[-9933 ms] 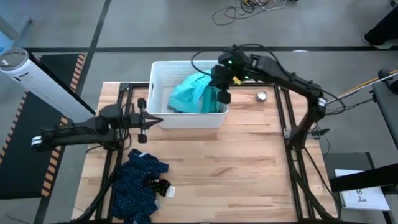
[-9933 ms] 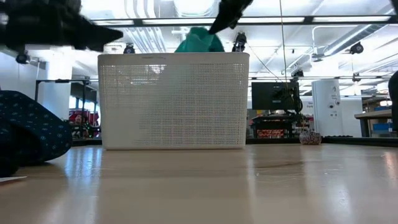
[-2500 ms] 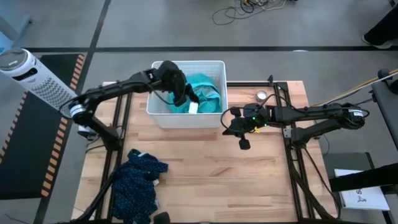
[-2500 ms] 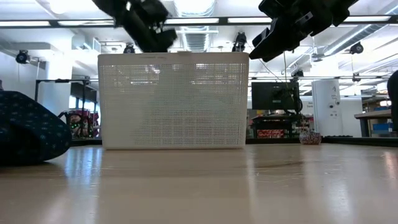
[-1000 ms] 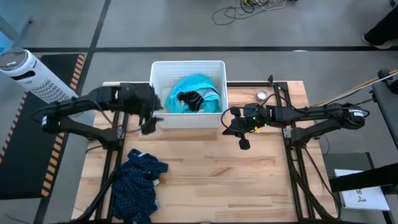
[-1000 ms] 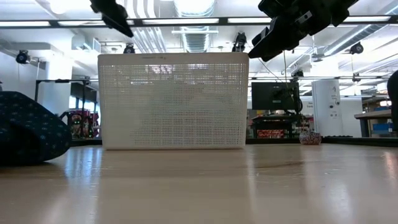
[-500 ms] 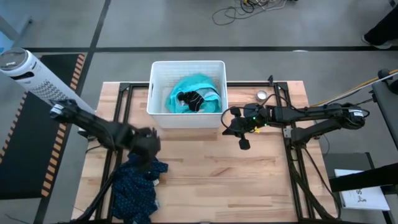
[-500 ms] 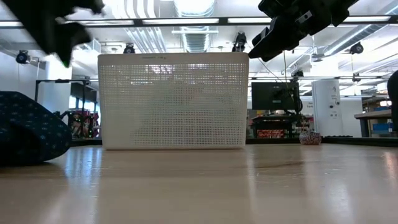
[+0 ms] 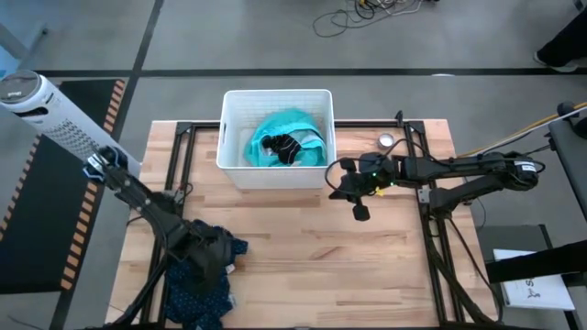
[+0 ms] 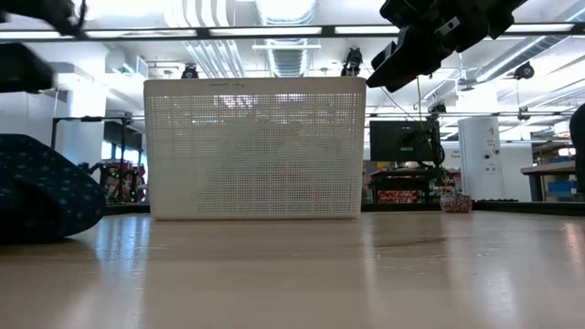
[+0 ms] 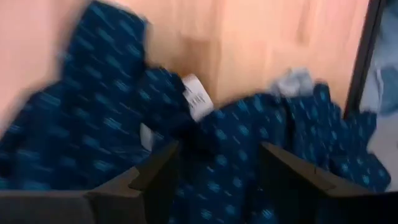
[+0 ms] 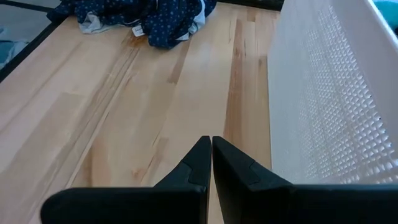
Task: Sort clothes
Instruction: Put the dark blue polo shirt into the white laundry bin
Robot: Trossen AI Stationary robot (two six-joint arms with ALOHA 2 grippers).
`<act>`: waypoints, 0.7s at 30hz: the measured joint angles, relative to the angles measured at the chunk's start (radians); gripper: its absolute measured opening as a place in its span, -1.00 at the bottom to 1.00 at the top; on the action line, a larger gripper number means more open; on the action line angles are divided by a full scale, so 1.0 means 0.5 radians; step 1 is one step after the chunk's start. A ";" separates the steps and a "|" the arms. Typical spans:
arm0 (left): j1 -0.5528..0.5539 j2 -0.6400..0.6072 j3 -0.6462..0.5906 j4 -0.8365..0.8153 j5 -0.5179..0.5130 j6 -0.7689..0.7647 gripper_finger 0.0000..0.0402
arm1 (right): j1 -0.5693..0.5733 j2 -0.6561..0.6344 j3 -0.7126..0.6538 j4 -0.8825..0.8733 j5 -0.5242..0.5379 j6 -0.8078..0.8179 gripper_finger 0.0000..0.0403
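Note:
A dark navy patterned garment [image 9: 195, 282] lies crumpled at the table's near left corner, with a white label [image 11: 198, 98] showing in the left wrist view. My left gripper [image 9: 218, 255] hovers open above its middle, one finger [image 11: 163, 167] on either side of a fold. In the low view the left arm [image 10: 23, 68] stands higher than the garment [image 10: 41, 187]. The white basket [image 9: 275, 174] at the table's far middle holds a teal garment [image 9: 298, 126] with a small dark piece [image 9: 280, 145] on top. My right gripper [image 9: 356, 206] waits shut by the basket's near right corner.
A small metal tin [image 9: 386, 140] sits right of the basket. A white cylinder [image 9: 41, 105] stands off the table's left. Black frame rails [image 9: 429, 229] run along both sides of the table. Bare wood [image 9: 348, 266] spans the middle and the near right.
My left gripper has swung from the basket's left side toward the table's near edge and now stands over the navy patterned garment. The garment and the basket have kept still; the right arm has moved from over the basket to its right side.

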 joint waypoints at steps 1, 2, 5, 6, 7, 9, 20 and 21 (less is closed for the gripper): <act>-0.032 0.025 0.005 -0.005 0.037 -0.020 0.02 | 0.000 0.000 0.000 -0.019 0.000 0.012 -1.00; -0.056 0.049 0.010 -0.010 0.067 -0.033 0.02 | 0.000 0.000 0.000 -0.047 0.001 0.021 -1.00; -0.111 0.123 0.014 -0.025 0.102 -0.036 0.02 | 0.000 0.000 -0.003 -0.106 0.001 0.031 -1.00; -0.116 0.153 0.014 -0.039 0.102 -0.034 0.02 | 0.001 0.000 -0.008 -0.105 0.001 0.032 -1.00; -0.116 0.183 0.014 -0.060 0.101 -0.032 0.02 | 0.001 0.000 -0.014 -0.105 0.001 0.032 -1.00; -0.116 0.241 0.014 -0.118 0.100 -0.030 0.03 | 0.000 0.001 -0.020 -0.111 0.002 0.033 -1.00; -0.077 0.494 -0.009 -0.143 -0.028 0.140 -0.10 | 0.001 0.000 -0.020 -0.105 0.002 0.031 -1.00; -0.066 0.510 -0.009 -0.122 -0.063 0.170 -0.18 | 0.001 0.001 -0.020 -0.106 0.002 0.031 -1.00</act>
